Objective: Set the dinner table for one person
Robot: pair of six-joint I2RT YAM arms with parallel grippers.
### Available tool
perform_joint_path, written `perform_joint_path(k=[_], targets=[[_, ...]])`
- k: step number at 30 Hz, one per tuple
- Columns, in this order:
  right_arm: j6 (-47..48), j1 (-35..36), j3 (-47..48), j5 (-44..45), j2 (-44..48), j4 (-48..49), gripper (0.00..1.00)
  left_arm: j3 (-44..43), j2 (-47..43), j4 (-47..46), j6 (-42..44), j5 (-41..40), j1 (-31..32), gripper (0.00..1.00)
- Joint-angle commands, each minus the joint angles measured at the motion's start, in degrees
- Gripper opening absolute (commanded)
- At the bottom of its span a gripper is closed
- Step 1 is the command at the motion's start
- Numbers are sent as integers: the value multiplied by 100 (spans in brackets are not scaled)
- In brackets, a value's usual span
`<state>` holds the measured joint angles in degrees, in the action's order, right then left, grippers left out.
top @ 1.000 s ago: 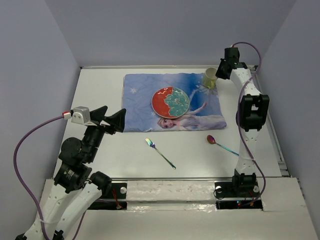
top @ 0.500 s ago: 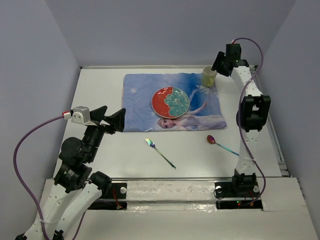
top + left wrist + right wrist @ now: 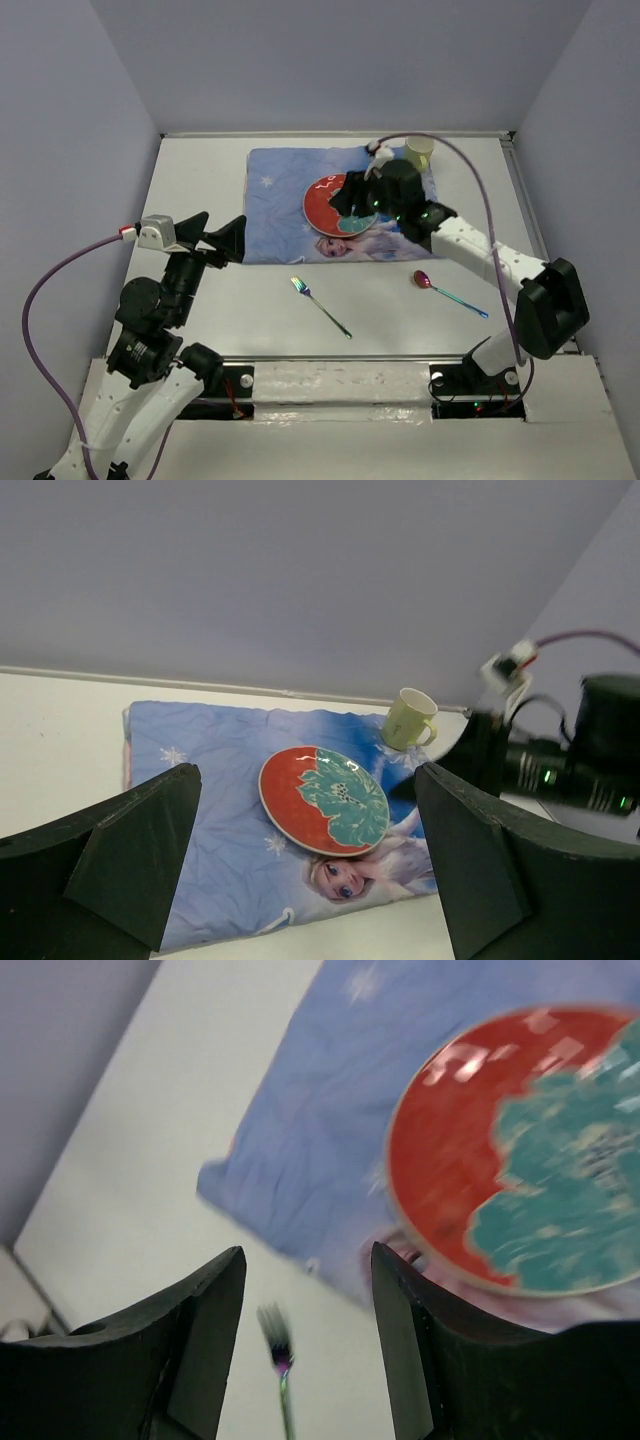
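The worktop (image 3: 200,190) fills the whole floor of the cell under both arms. I judge it rigid, fixed and matte, so nothing on it is likely to skate, and it is not something I take hold of. I only set things down on it.

The fork (image 3: 320,306) lies bare on it at 6 o'clock from the plate (image 3: 322,200), the spoon (image 3: 450,292) at about 4 o'clock. Both look thin, light and flat, so I would pinch each across mid-handle.

The right tool (image 3: 306,1250) hangs over the plate's middle, parted wide and holding nothing. The left tool (image 3: 222,232) hovers off the 9 o'clock edge of the placemat (image 3: 280,200), also spread wide and empty.

From above, the right arm covers the plate's right half and the lower part of the mug (image 3: 419,152) at 1 o'clock. The right wrist view is smeared, and the fork's handle runs off its bottom edge.
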<state>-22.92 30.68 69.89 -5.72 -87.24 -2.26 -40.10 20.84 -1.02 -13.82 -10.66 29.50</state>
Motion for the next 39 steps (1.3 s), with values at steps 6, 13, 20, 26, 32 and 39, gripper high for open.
perform_joint_path(k=[6,13,20,26,32,39], targets=[[-213,2389,-1759,386,-100,1009,58,-7,-19,-215,117,-112,-49,99],[-362,2847,-2058,958,-214,254,52,2,52,-215,143,-104,-49,99],[-477,3330,-1962,1291,-591,-335,47,2,122,-215,134,-42,-49,99],[-345,3532,-1575,1749,-987,-617,42,2,96,-224,143,-16,-58,99],[-301,3700,-1277,1986,-1330,-766,9,2,78,-224,143,-7,-75,99],[-398,3841,-855,2092,-1086,-767,0,-7,25,-224,143,2,-75,99]])
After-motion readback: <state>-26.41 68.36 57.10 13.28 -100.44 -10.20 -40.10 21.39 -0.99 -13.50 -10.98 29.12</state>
